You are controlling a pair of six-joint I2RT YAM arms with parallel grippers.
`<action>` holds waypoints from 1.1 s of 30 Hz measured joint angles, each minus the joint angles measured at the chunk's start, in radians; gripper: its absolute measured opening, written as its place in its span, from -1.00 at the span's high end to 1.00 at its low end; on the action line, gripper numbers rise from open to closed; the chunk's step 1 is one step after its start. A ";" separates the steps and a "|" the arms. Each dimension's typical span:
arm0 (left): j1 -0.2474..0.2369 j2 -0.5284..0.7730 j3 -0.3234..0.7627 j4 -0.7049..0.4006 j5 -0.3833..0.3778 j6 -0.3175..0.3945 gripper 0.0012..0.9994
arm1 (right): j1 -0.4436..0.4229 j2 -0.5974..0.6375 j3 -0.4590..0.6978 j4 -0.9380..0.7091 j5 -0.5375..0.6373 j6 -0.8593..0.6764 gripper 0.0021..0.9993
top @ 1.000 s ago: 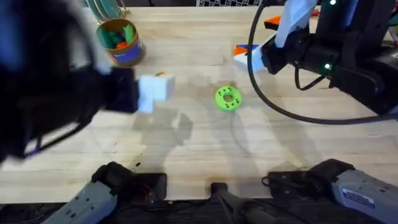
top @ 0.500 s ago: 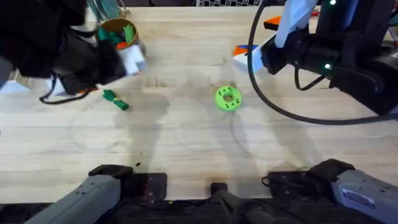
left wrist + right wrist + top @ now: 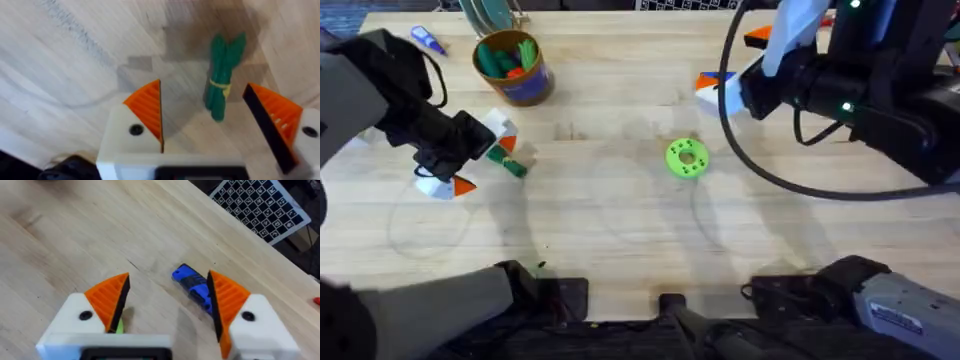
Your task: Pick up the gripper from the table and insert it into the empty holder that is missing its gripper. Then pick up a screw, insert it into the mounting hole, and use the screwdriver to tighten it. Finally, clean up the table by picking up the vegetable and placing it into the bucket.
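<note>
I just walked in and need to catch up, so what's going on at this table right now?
The left gripper is open and poised over the small dark-green toy vegetable, which lies on the wooden table between its orange fingertips, not yet grasped. The orange bucket stands nearby, toward the table's far edge, already holding some green and orange items. The right gripper is also open and holds nothing, hovering over the far right of the table near a blue object. A bright green disc sits mid-table.

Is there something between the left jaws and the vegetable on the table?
Nothing visible. In the left wrist view the vegetable lies on bare wood, just ahead of the open left gripper, with no object between. Overhead, the bucket stands apart, farther back.
</note>
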 joint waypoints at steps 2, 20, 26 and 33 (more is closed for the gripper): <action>0.016 0.039 -0.006 0.040 0.014 0.001 -0.97 | 0.000 0.000 0.000 0.000 0.000 0.000 -0.84; 0.019 0.175 0.033 -0.009 0.120 0.013 0.96 | 0.000 0.000 0.000 0.000 0.000 0.000 -0.84; 0.012 0.048 0.114 -0.015 0.154 0.012 0.96 | 0.000 0.000 0.000 0.000 0.000 0.000 -0.84; -0.042 -0.064 0.188 0.259 0.191 0.012 0.96 | 0.000 0.000 0.000 0.000 0.000 0.000 -0.85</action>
